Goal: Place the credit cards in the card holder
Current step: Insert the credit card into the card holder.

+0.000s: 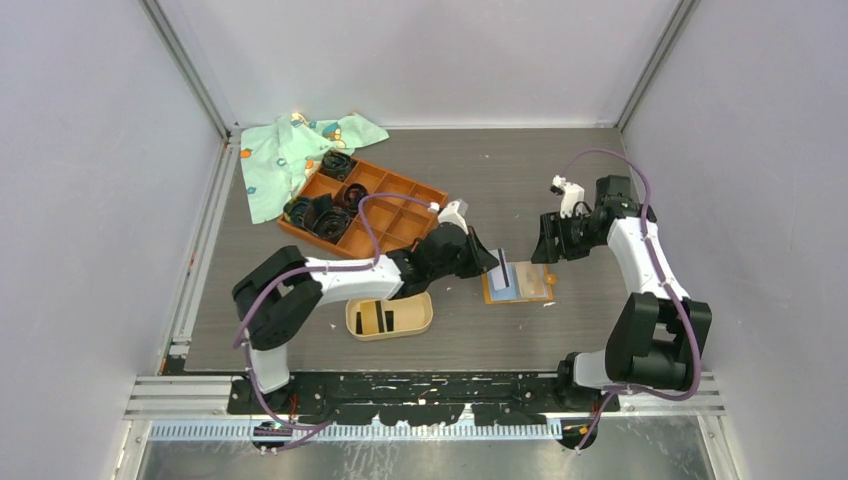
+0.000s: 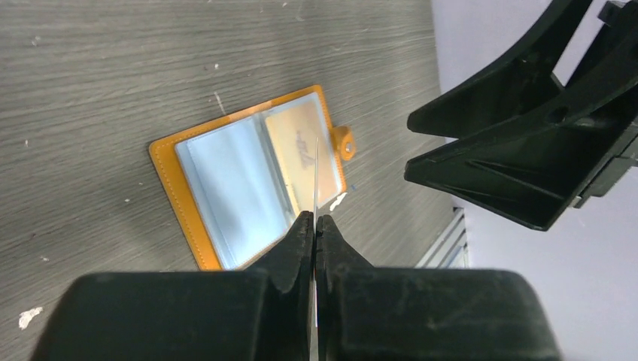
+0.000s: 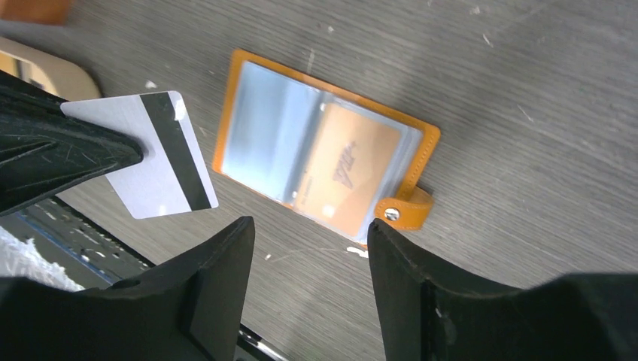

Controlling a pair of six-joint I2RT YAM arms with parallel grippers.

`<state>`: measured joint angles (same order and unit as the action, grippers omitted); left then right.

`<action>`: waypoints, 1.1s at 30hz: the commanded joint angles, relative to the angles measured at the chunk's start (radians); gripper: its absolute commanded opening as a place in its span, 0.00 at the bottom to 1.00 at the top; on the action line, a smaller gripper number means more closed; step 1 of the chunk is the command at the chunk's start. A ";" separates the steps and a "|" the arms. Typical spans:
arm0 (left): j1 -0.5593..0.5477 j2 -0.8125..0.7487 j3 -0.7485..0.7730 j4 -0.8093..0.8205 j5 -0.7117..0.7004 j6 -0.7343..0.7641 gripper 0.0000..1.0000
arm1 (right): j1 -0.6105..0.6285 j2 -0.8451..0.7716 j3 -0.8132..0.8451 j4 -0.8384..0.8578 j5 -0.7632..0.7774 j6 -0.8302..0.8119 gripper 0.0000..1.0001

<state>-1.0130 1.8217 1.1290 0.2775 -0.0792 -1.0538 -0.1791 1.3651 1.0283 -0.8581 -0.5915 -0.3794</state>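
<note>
Credit card (image 3: 162, 154), pale with a black stripe, hangs by one edge in my left end effector (image 2: 314, 219), whose jaws are pressed shut on it and hold it clear of the desk (image 1: 500, 180). Just below and ahead of that end effector lies the orange wallet (image 3: 259, 131), spread open, with a tan card (image 3: 346, 169) tucked in one sleeve. A tray sits behind the left end effector and off to its left, back toward the arm's base. Two dark upright shapes stand in it. They may be cards still to be delivered, though from overhead they are too small for me to be sure. My right end effector (image 3: 308, 241) hovers over the wallet's snap side, jaws well apart and holding nothing. I judge the task about midway: this card needs putting into the wallet, and the tan one is already in place.
</note>
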 commanded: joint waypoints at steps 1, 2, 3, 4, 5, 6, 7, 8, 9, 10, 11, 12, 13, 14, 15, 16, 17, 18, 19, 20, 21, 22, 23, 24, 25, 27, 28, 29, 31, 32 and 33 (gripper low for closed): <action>-0.010 0.065 0.061 0.060 -0.036 -0.041 0.00 | -0.004 0.049 -0.036 0.036 0.112 -0.073 0.60; -0.013 0.081 0.068 0.061 -0.043 -0.038 0.00 | -0.004 0.064 -0.046 0.049 0.125 -0.078 0.59; -0.018 0.095 0.076 0.061 -0.050 -0.033 0.00 | -0.004 0.078 -0.053 0.063 0.140 -0.081 0.58; -0.020 0.113 0.081 0.063 -0.058 -0.031 0.00 | -0.004 0.094 -0.058 0.074 0.151 -0.085 0.57; -0.022 0.127 0.086 0.070 -0.063 -0.029 0.00 | -0.005 0.106 -0.062 0.082 0.161 -0.089 0.56; -0.022 0.140 0.091 0.076 -0.069 -0.026 0.00 | -0.004 0.121 -0.067 0.091 0.170 -0.089 0.56; -0.023 0.153 0.094 0.082 -0.073 -0.026 0.00 | -0.004 0.134 -0.070 0.098 0.175 -0.088 0.56; -0.023 0.165 0.095 0.095 -0.074 -0.029 0.00 | -0.005 0.145 -0.071 0.104 0.176 -0.090 0.56; -0.023 0.177 0.095 0.112 -0.073 -0.031 0.00 | -0.004 0.155 -0.072 0.107 0.176 -0.089 0.56; -0.023 0.187 0.098 0.126 -0.072 -0.030 0.00 | -0.004 0.164 -0.071 0.112 0.177 -0.088 0.56; -0.024 0.195 0.105 0.133 -0.068 -0.029 0.00 | -0.004 0.172 -0.070 0.113 0.180 -0.087 0.56; -0.024 0.205 0.110 0.145 -0.062 -0.027 0.00 | -0.004 0.177 -0.067 0.115 0.179 -0.086 0.56; -0.024 0.213 0.115 0.159 -0.053 -0.025 0.00 | -0.005 0.186 -0.067 0.118 0.179 -0.085 0.56; -0.023 0.221 0.123 0.166 -0.044 -0.027 0.00 | -0.005 0.191 -0.067 0.119 0.177 -0.084 0.56; -0.023 0.229 0.128 0.171 -0.035 -0.029 0.00 | -0.004 0.200 -0.066 0.121 0.174 -0.085 0.57; -0.023 0.234 0.130 0.183 -0.029 -0.030 0.00 | -0.005 0.209 -0.065 0.120 0.171 -0.085 0.57; -0.024 0.238 0.129 0.192 -0.024 -0.035 0.00 | -0.005 0.218 -0.064 0.120 0.168 -0.086 0.56; -0.024 0.241 0.127 0.197 -0.022 -0.038 0.00 | -0.004 0.225 -0.062 0.120 0.166 -0.087 0.56; -0.023 0.241 0.123 0.201 -0.021 -0.040 0.00 | -0.004 0.232 -0.061 0.120 0.167 -0.088 0.56; -0.023 0.235 0.118 0.205 -0.019 -0.040 0.00 | -0.004 0.238 -0.059 0.118 0.168 -0.089 0.56; -0.023 0.231 0.112 0.207 -0.020 -0.039 0.00 | -0.004 0.240 -0.059 0.117 0.168 -0.090 0.55; -0.023 0.222 0.107 0.209 -0.021 -0.037 0.00 | -0.005 0.242 -0.060 0.119 0.169 -0.091 0.55; -0.023 0.218 0.101 0.211 -0.021 -0.034 0.00 | -0.004 0.242 -0.059 0.116 0.168 -0.091 0.54; -0.023 0.216 0.097 0.220 -0.019 -0.035 0.00 | -0.005 0.244 -0.059 0.115 0.169 -0.092 0.53; -0.023 0.217 0.092 0.231 -0.016 -0.039 0.00 | -0.004 0.245 -0.057 0.115 0.171 -0.092 0.52; -0.022 0.223 0.091 0.249 -0.002 -0.048 0.00 | -0.005 0.248 -0.054 0.114 0.178 -0.092 0.51; -0.022 0.228 0.093 0.257 0.009 -0.050 0.00 | -0.005 0.250 -0.053 0.113 0.182 -0.092 0.49; -0.023 0.230 0.094 0.264 0.017 -0.051 0.00 | -0.004 0.251 -0.053 0.112 0.187 -0.094 0.47; -0.021 0.230 0.095 0.269 0.026 -0.050 0.00 | -0.003 0.250 -0.051 0.112 0.196 -0.096 0.45; -0.022 0.228 0.093 0.270 0.028 -0.047 0.00 | -0.004 0.251 -0.051 0.112 0.199 -0.096 0.43; -0.022 0.224 0.089 0.270 0.027 -0.045 0.00 | -0.005 0.253 -0.050 0.109 0.198 -0.096 0.42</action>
<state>-1.0332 2.0628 1.2201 0.4641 -0.0704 -1.0985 -0.1791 1.6112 0.9543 -0.7551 -0.4072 -0.4648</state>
